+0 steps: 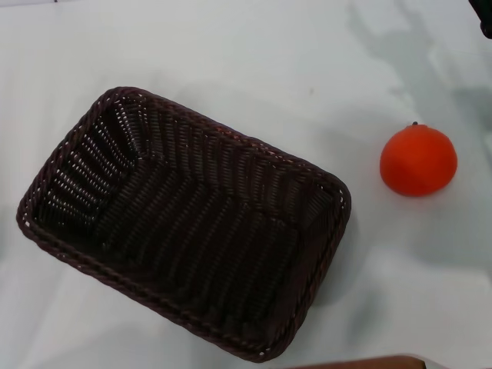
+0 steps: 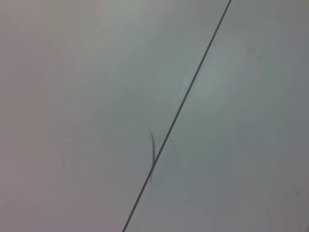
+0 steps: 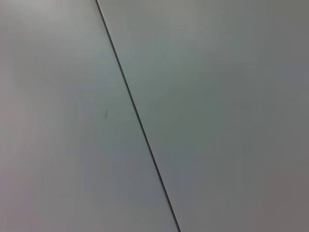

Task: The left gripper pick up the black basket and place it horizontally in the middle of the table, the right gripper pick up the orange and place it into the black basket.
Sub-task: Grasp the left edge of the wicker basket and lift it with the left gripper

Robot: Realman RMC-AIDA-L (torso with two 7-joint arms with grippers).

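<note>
The black basket [image 1: 184,223] is lying empty and skewed toward the table's [image 1: 231,54] near-left area; the orange [image 1: 418,160] is sitting apart toward the right edge. Neither gripper is showing, both are open. Both placements remain outstanding.

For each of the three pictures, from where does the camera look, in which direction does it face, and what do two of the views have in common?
Head view: from the robot's head, looking forward and down at the black basket lying askew and the orange beside it on the white table; only a dark tip of robot hardware shows, at the far right corner.
Left wrist view: from the left arm's wrist, facing a white surface crossed by a thin dark seam; no fingers show.
Right wrist view: from the right wrist, facing the same kind of surface and seam; no fingers show.
Shared: both wrist views show only white surface with a seam.
</note>
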